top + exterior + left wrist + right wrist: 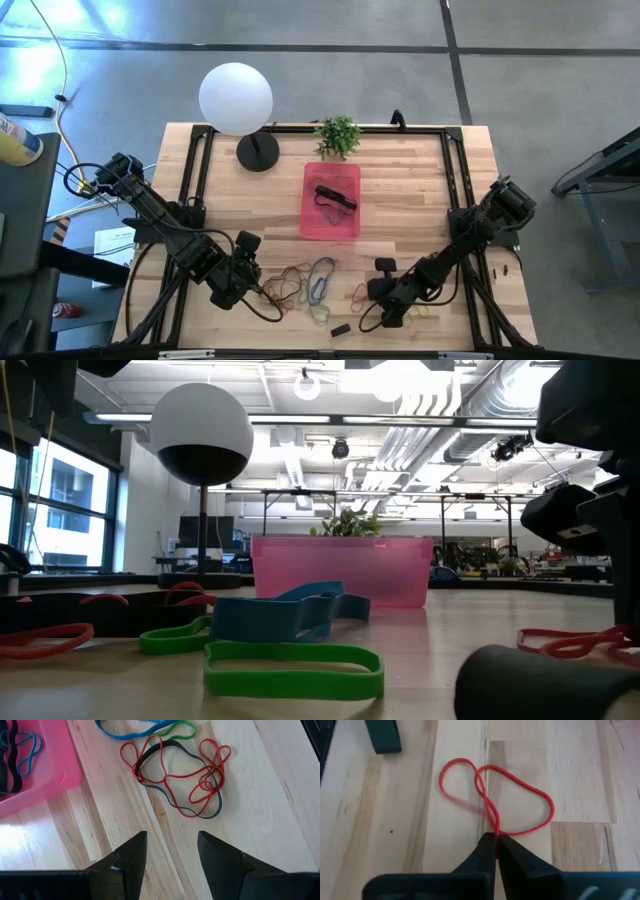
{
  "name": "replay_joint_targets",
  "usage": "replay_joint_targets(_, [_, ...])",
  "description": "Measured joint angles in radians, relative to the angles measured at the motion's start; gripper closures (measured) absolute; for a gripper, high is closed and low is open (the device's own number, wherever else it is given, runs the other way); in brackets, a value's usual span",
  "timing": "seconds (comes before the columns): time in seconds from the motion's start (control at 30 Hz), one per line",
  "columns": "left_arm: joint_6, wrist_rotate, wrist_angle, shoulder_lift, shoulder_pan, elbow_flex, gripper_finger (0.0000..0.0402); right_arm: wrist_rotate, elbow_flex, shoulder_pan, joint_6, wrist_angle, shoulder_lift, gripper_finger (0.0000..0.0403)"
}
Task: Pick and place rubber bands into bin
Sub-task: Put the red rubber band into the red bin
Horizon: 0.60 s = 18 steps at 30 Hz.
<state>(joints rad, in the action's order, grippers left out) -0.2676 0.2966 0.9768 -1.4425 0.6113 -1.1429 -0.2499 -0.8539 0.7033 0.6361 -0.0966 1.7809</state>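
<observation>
A thin red rubber band (490,795) lies twisted into a figure-eight on the wooden table, and my right gripper (495,840) is shut on its near end. In the high view this gripper (370,292) is at the front right. My left gripper (172,845) hangs open above bare wood at the front left (247,285), short of a tangle of red and black bands (180,775). Blue and green bands (290,615) lie beside the tangle. The pink bin (331,200) stands mid-table with black and blue bands (17,755) in it. My right gripper pinches the red band between its two fingertips where the strands run together at the loop's near end (494,831). The fingers slant down onto it from the table's right. The remainder of the band lies slack on the wood beyond the fingertips.
A small black block (341,329) lies near the front edge between the arms. A lamp with a white globe (236,97) and a small potted plant (338,133) stand at the back. More bands (420,312) lie under the right arm. A black frame (455,180) borders the table.
</observation>
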Motion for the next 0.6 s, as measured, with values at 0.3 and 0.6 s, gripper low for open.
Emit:
replay_joint_targets(0.3, [0.000, 0.000, 0.000, 0.000, 0.000, 0.000, 0.0236, -0.001, 0.000, 0.000, 0.044, -0.022, -0.049, 0.0397])
replay_joint_targets(0.6, [0.000, 0.003, 0.000, 0.000, 0.000, 0.000, 0.0236, -0.105, 0.000, -0.005, 0.013, -0.093, -0.239, 0.0400])
